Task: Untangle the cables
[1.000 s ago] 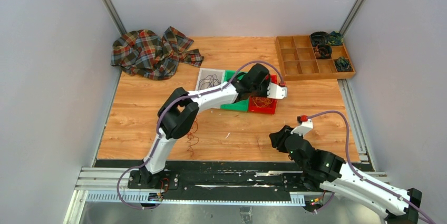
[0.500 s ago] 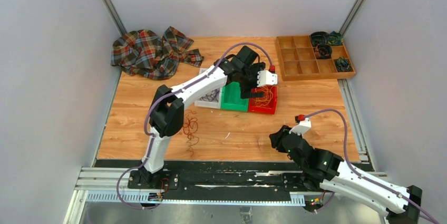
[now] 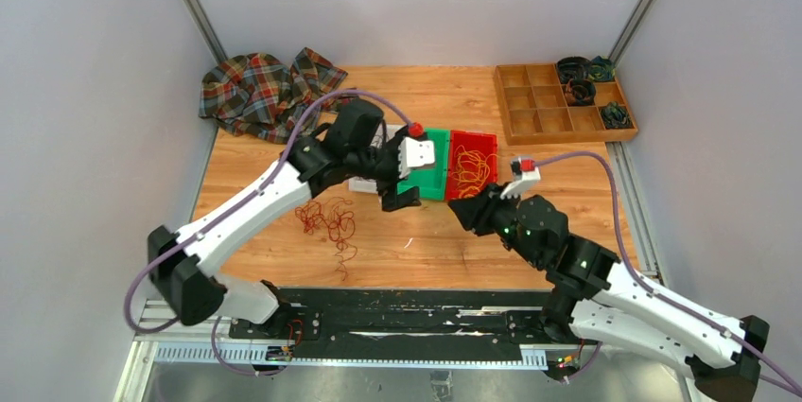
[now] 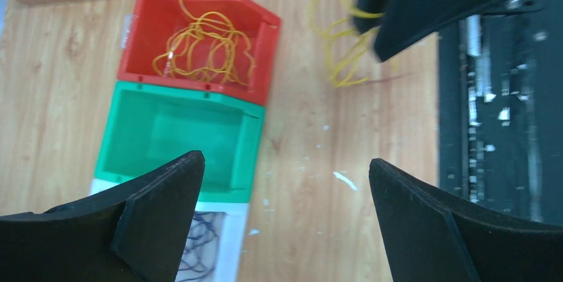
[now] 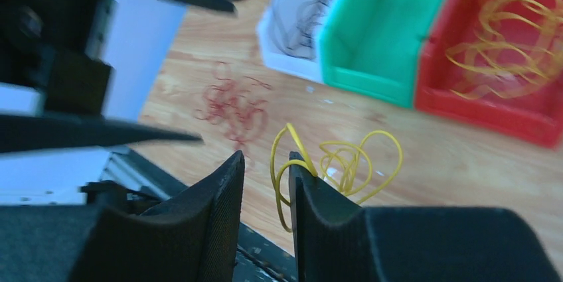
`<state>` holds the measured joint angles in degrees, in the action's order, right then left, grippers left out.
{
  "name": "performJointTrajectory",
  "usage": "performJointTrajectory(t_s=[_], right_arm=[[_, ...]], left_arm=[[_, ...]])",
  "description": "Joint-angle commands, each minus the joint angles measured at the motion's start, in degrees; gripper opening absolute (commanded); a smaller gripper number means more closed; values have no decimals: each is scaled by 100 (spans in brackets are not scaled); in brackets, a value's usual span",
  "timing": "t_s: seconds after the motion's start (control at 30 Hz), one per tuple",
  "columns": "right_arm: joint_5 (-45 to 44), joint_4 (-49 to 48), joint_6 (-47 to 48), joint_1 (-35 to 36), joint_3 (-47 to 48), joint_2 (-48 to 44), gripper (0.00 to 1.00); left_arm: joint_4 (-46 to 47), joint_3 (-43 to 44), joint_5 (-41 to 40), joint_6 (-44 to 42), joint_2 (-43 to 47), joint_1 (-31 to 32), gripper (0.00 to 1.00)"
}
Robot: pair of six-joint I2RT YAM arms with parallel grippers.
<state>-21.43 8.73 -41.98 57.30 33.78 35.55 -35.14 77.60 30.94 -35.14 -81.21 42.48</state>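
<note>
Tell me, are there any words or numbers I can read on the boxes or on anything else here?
None: no word, number, brand or sign can be read in any view.
The red bin, green bin, white bin and wooden tray look plain.
The yellow cable in the right gripper shows no tag.

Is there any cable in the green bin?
No, the green bin shows a bare floor; yellow cables lie in the red bin.
</note>
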Motion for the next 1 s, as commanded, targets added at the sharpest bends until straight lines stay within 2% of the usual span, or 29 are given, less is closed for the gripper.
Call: performJointTrajectory(t_s=[0.0,0.17,0.4,0.53,0.73,0.77,0.83,0.87,0.9,0.97], right_arm=[[1347,-951,418,-211,798,655,31],[2124,-1631,240,-369,1253,1248,30],[3007,-2362,-272,-571,1548,1888,28],[3262,-2679,-505,-672,1567,2119,27],[3847,-3387,-1056,-1006,1343,2261,26],[3953,-3488,-1157,-1088,1306,2263,25],[4206,-3728,-1405,-1267,1244,2268,25],[4348,-3818,-1520,-1368,1238,2289,25],[4490,-3892,-1628,-1464,1234,2330,25],[4794,-4041,-1881,-1651,1222,2442,25]], left_arm=[[940,-963,529,1339,924,8,99],[2241,-2053,237,2178,1918,6,99],[3295,-2544,-282,2796,2422,6,88],[3476,-2649,-588,2827,2452,6,72],[3250,-2656,-777,2814,2474,-16,44],[3202,-2656,-763,2761,2501,-20,37],[3194,-2714,-877,2761,2593,-20,14],[3200,-2742,-986,2799,2634,-20,6],[3184,-2749,-1053,2812,2660,-20,1],[3164,-2736,-1114,2910,2695,-55,1]])
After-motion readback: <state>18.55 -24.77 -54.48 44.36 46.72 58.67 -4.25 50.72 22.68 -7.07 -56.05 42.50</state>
